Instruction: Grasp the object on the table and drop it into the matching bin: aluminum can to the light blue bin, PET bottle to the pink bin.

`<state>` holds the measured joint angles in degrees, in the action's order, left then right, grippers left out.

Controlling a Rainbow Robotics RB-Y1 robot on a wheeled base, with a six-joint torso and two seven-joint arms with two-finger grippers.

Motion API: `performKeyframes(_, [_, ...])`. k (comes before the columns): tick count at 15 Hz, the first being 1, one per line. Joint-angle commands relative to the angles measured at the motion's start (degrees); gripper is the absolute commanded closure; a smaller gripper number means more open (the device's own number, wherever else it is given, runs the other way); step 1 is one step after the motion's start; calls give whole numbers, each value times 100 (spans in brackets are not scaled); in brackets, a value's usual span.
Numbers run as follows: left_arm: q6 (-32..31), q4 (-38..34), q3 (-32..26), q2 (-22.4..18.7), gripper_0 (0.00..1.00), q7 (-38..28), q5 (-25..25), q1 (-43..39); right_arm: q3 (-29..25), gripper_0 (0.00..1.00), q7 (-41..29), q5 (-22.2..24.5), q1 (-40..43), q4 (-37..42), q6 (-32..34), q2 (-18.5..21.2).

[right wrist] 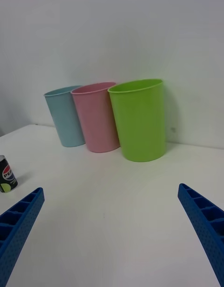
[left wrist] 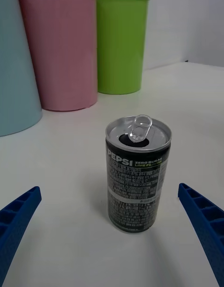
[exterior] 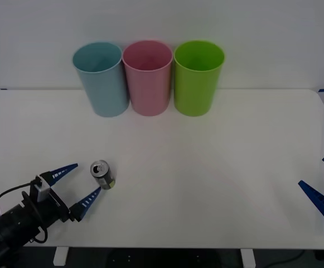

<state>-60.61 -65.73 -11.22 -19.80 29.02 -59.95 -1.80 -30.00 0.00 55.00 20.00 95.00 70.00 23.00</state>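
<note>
A small dark aluminum can (exterior: 102, 174) with a silver top stands upright on the white table (exterior: 206, 167), front left. In the left wrist view the can (left wrist: 137, 175) stands just ahead of the space between my two blue fingers. My left gripper (exterior: 77, 187) is open, its fingertips just short of the can, not touching it. At the back stand the light blue bin (exterior: 101, 78) and, touching its right side, the pink bin (exterior: 147, 76). My right gripper (exterior: 323, 184) is open at the table's right edge, far from the can.
A lime green bin (exterior: 198, 76) stands to the right of the pink bin in the same row. A white wall rises close behind the bins. The table's front edge runs close by my left arm.
</note>
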Motion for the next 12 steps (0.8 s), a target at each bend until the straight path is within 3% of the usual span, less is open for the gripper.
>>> performKeyframes(1, [85,-1,6,222,0,7,-131,66,0,0,0,0,0,0,0,0])
performKeyframes(5, [216,69,15,416,0,25,-254,189,0,0,0,0,0,0,0,0])
performKeyframes(12, [216,852,129,442,0,218,-262,830,0,0,0,0,0,0,0,0])
